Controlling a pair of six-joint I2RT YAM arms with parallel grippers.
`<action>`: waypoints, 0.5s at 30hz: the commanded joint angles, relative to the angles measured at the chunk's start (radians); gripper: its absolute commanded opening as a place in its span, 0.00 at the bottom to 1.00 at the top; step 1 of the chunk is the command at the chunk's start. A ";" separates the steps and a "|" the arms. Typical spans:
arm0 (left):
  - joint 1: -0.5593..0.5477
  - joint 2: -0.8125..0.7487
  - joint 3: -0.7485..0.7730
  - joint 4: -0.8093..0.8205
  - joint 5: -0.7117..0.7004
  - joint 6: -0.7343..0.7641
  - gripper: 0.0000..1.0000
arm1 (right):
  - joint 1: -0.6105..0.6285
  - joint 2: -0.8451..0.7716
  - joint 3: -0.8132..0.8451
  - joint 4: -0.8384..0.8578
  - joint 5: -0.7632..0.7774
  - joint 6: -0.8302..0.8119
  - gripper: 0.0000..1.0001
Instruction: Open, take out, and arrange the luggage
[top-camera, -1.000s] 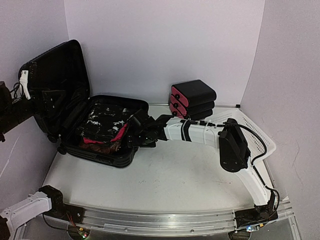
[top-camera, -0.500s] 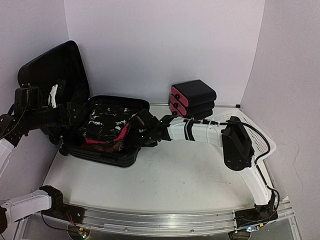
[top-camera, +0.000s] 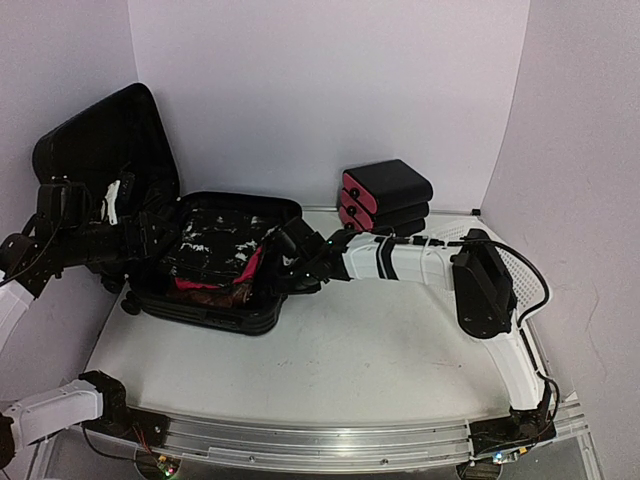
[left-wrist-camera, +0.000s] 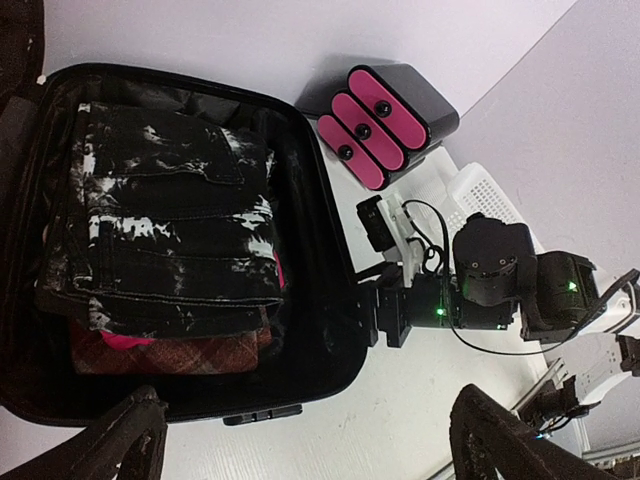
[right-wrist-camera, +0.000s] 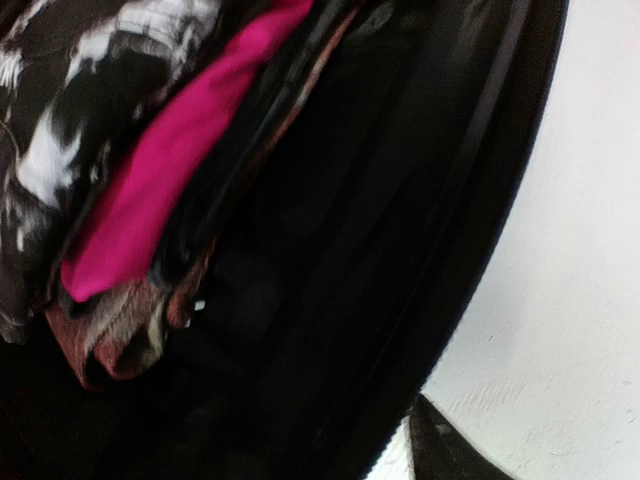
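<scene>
Luggage (top-camera: 215, 305) lies open, table (top-camera: 330, 370) left, lid upright, folded clothes (left-wrist-camera: 170, 240) inside. Right gripper (top-camera: 287, 266) at its right rim; closure unreadable. Left gripper (left-wrist-camera: 305, 400) spread wide above. Pink-fronted boxes (top-camera: 385, 200) and white basket (top-camera: 525, 275) to the right.

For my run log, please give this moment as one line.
luggage: open | folded clothes: inside | left end effector: open, over luggage | right end effector: at luggage rim, grip unclear
</scene>
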 joint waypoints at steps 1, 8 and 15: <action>0.002 -0.021 -0.003 0.036 -0.062 -0.097 1.00 | 0.022 -0.049 0.030 -0.072 -0.093 -0.082 0.72; 0.001 -0.117 -0.063 0.081 -0.190 -0.328 0.99 | -0.017 -0.299 -0.064 -0.193 -0.018 -0.260 0.98; 0.002 -0.100 -0.092 0.154 -0.073 -0.283 0.99 | -0.113 -0.646 -0.393 -0.383 0.394 -0.458 0.98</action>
